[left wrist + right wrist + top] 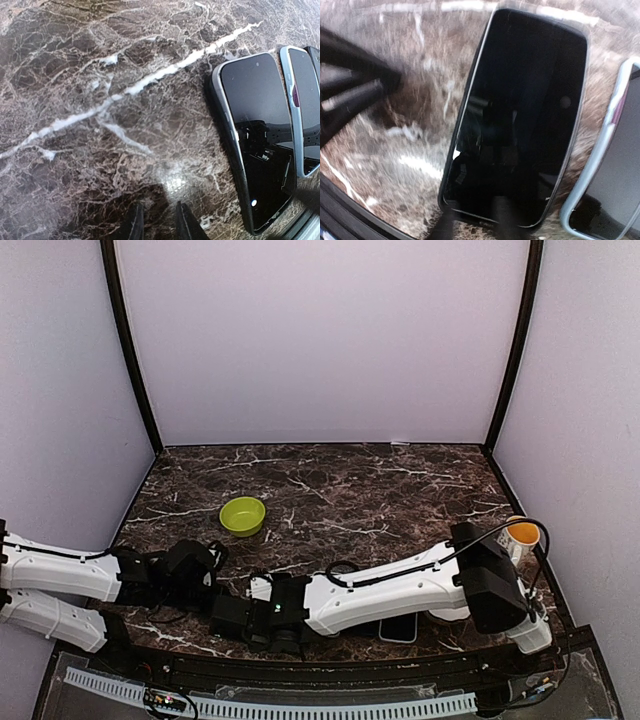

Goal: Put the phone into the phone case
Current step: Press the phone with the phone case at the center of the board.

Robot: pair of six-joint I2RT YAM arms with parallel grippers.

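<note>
right pincer (472, 216), jaws slightly parted and empty, at the phone's (520, 115) near short end; long axis runs straight ahead. phone case (607, 170) just right of it; left pincer (159, 224), narrow, farther.

Your left arm (60, 575) is reaching in low from the left side, with its wrist sitting well left of the middle. Your left gripper (160, 224) is angling downward, its fingers (136, 225) standing a narrow gap apart and pinching nothing. Your right arm (400, 592) is stretching leftward, almost flat, ending just beside the left wrist. Your right gripper (472, 222) is looking blurred, its fingers (506, 215) standing parted.
</note>
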